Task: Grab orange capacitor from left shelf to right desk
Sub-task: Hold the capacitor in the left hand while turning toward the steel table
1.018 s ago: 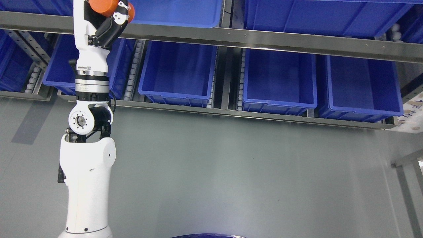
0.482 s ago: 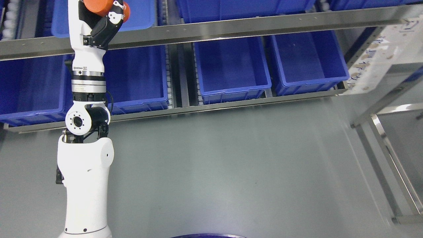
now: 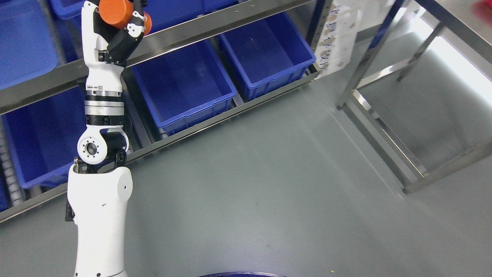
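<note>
My left arm rises from the bottom left, and my left hand [image 3: 117, 29] is at the top left of the head view. Its black and white fingers [image 3: 132, 29] are curled around the orange capacitor [image 3: 117, 11], a smooth orange cylinder lying sideways at the picture's top edge. The hand holds it in the air, in front of the steel shelf rail [image 3: 215, 23]. The right arm is out of the picture.
Blue bins [image 3: 182, 86] sit on the lower shelf level, running diagonally across the upper left. A steel-framed desk or rack leg [image 3: 380, 130] stands at the right over grey floor [image 3: 269, 192]. A paper label [image 3: 338, 34] hangs on the shelf's end post.
The whole picture has swung to the right: the camera turned, so the shelf slid left and tilted and the steel frame came in at right. The hand keeps the capacitor in the same grasp.
</note>
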`<state>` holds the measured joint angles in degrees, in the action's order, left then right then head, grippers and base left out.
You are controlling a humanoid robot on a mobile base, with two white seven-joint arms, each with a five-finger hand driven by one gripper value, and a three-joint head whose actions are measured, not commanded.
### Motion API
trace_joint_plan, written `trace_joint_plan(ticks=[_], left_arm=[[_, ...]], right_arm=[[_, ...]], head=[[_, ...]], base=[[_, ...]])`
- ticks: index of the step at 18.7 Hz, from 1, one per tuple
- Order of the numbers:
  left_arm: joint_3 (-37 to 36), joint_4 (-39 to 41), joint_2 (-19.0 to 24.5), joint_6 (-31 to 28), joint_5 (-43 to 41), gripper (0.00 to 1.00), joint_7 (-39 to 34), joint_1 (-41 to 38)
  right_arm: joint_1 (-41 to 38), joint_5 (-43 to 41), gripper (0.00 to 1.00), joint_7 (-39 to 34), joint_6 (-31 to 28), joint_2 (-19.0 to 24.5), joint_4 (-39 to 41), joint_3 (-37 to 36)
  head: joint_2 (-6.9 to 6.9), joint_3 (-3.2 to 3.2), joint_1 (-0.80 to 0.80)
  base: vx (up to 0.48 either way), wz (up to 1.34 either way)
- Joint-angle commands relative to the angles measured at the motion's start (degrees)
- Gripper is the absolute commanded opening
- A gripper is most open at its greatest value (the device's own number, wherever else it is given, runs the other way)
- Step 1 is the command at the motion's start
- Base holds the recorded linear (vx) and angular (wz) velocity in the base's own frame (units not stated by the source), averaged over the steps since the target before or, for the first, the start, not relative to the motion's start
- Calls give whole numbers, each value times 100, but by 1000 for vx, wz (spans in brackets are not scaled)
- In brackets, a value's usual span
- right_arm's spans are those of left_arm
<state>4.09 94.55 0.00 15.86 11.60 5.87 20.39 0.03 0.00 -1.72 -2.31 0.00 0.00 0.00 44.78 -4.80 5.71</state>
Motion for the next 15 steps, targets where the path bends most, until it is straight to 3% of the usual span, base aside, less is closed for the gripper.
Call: trace_joint_plan(ticks=[1,15], left_arm=[[-119,-7,100,-21,9,3,2,-263],[-567,-95,100,-30,282,4,2,-167]], right_arm=[[-197,0,100,-4,2,-100,132,-71],[-197,0,100,-4,2,-100,132,-62]], head=[[0,0,0],[0,0,0]], base=[[77,-756],[172,-624]])
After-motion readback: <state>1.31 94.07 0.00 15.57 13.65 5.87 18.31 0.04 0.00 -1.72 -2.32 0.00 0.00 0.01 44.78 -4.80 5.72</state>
